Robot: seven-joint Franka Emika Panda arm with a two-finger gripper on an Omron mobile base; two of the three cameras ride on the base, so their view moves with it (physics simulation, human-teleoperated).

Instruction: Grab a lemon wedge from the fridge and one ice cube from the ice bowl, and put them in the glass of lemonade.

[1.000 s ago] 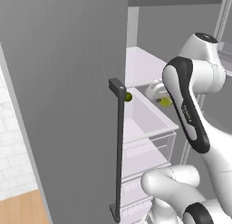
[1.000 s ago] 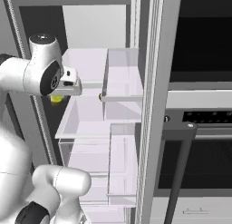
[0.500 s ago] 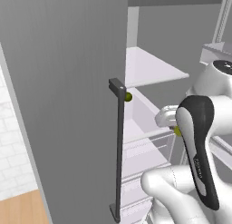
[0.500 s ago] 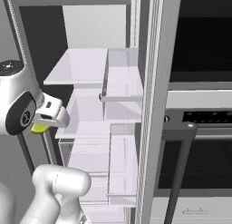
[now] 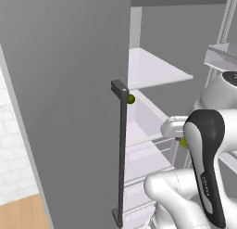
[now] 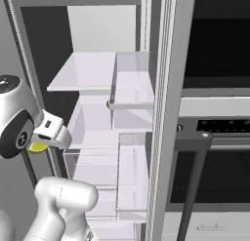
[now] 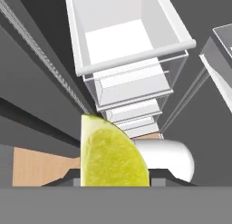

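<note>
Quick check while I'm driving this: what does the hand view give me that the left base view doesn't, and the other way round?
Hand view alone: the lemon wedge close up, cut face toward the camera, held between the gripper's fingertips, with a strip of wooden floor beyond.

Left base view alone: the grey fridge door swung open with its dark bar handle, a small dark green fruit beside the handle's top, and the white shelf above.

Both: the open fridge's white drawer and a bit of yellow-green wedge at the gripper.
</note>
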